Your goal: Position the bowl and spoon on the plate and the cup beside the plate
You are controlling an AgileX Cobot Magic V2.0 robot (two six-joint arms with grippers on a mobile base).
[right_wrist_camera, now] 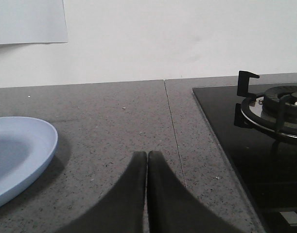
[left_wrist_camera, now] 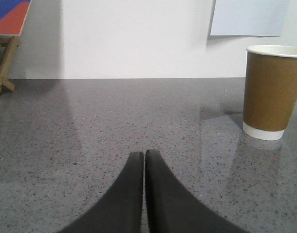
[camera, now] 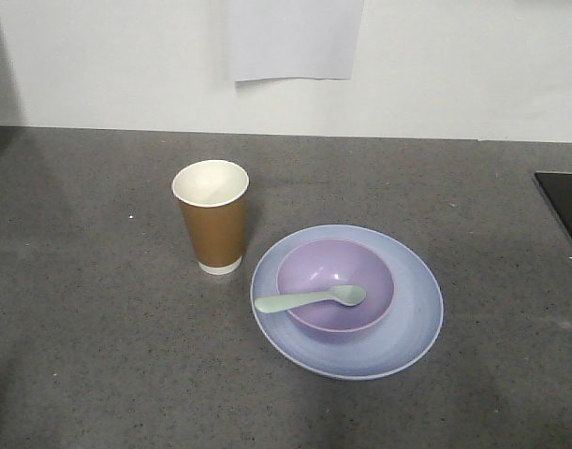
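Grey counter (camera: 98, 355); paper sheet (camera: 293, 39); gas hob (right_wrist_camera: 279, 104); wooden easel (left_wrist_camera: 3, 58).

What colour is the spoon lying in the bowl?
Pale mint green. The spoon shows best in the exterior front-facing view.

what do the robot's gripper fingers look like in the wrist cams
Only the fingertips show. The left gripper has two smooth matte black fingers, wide at the base and curving in to narrow rounded tips. The right gripper looks the same: plain black, tapered. No cables, markings or arm links are visible, and the front view shows neither arm.
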